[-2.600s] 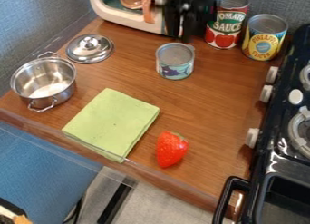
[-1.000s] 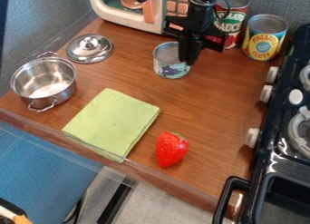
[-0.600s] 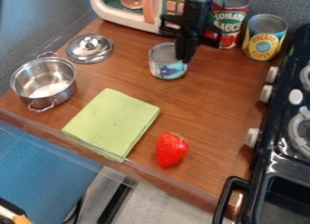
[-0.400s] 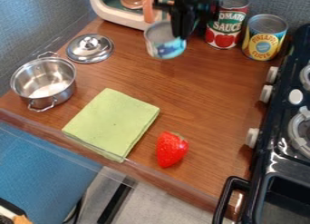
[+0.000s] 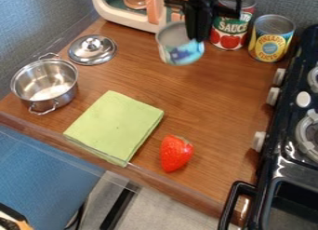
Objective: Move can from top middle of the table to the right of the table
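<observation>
On the left of the table (image 5: 214, 101) stands a shiny metal pot (image 5: 44, 84), without cover, with two wire handles. Just beside it, a little further back, lies its round metal lid (image 5: 92, 50), knob up. Then comes a folded green cloth (image 5: 115, 126), which lies flat near the front edge. At the back is a toy oven (image 5: 124, 21), white outside and teal inside.

Near the back middle, in front of this oven, is the can (image 5: 179, 48) of the task. It is short and round, with a plain grey top and a pale blue label which carries darker blue and white shapes. It is held above the table, tilted, with its top leaning to the left. The gripper (image 5: 197, 38) is closed on the right side of its rim.

A red strawberry (image 5: 175, 153) lies near the front edge, to the right of the cloth. At the back right, near the gripper, stands a taller can with red tomatoes (image 5: 229, 34) on its label, and just beside it a yellow can (image 5: 271, 38). Both are upright. Along the right edge, the black stove (image 5: 282, 117) bounds the table, and its white knobs (image 5: 259, 141) stick out towards the wood.
</observation>
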`<control>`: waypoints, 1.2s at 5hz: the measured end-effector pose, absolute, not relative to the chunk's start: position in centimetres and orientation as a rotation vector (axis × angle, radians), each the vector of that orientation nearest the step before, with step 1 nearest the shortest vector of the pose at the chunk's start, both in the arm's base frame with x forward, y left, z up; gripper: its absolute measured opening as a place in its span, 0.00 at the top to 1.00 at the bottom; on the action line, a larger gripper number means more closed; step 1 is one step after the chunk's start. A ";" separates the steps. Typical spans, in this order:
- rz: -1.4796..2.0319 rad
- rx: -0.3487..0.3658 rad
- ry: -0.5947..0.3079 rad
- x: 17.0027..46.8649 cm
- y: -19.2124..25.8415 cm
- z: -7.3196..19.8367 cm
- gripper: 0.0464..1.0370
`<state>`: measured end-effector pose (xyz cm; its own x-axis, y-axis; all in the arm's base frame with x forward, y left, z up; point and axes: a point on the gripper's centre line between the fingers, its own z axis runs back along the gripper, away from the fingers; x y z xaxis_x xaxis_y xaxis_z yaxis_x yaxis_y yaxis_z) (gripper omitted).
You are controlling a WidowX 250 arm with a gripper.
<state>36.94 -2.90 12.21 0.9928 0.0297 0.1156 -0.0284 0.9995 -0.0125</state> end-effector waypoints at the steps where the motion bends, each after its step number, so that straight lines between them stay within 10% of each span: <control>1: -0.038 -0.009 -0.072 35.3 -4.9 9.9 0.98; 5: -0.192 -0.003 -0.020 33.0 -8.8 6.4 0.95; 6: -0.181 0.006 -0.023 33.0 -8.7 6.4 0.78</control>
<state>33.01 -8.71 6.40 0.9833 -0.1805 0.0222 0.1804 0.9836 0.0077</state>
